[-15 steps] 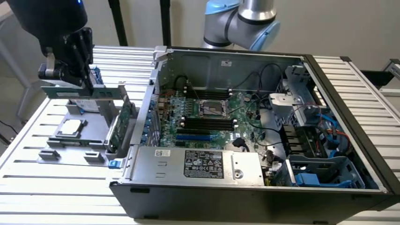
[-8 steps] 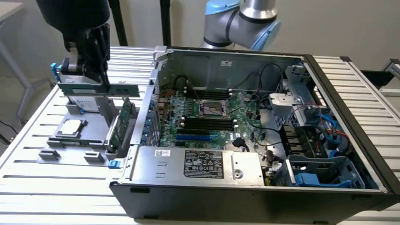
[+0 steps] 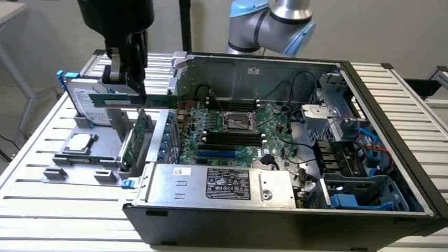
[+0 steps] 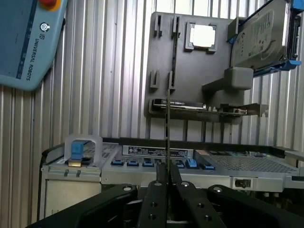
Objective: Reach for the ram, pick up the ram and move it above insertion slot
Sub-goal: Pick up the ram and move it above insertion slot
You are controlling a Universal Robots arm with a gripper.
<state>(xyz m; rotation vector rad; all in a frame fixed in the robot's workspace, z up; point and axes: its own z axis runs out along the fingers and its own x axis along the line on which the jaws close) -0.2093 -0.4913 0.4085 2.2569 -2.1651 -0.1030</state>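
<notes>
Slatted white metal table [image 3: 42, 136], carrying one grey parts tray [image 3: 77, 170] at left of the exterior view and one open black computer case [image 3: 294, 220] at centre and right.

My black gripper [image 3: 136, 86], upper left of the exterior view: jaws drawn narrow, clamped on the top edge of the ram [image 3: 133, 100], a long flat green circuit-board stick. Ram held level and lifted clear, above the tray and just left of the case's left wall. In the wrist view my fingers [image 4: 156, 199] pinch the ram [image 4: 167, 118] edge-on.

Open room: free air over the case's green motherboard [image 3: 238, 134]; black memory slots [image 3: 231, 137] lie mid-board.

Tray items: one silver square processor chip [image 3: 79, 143], one green expansion card [image 3: 144, 131] upright, one silver hard drive [image 3: 87, 102] in a blue-clipped carrier.
</notes>
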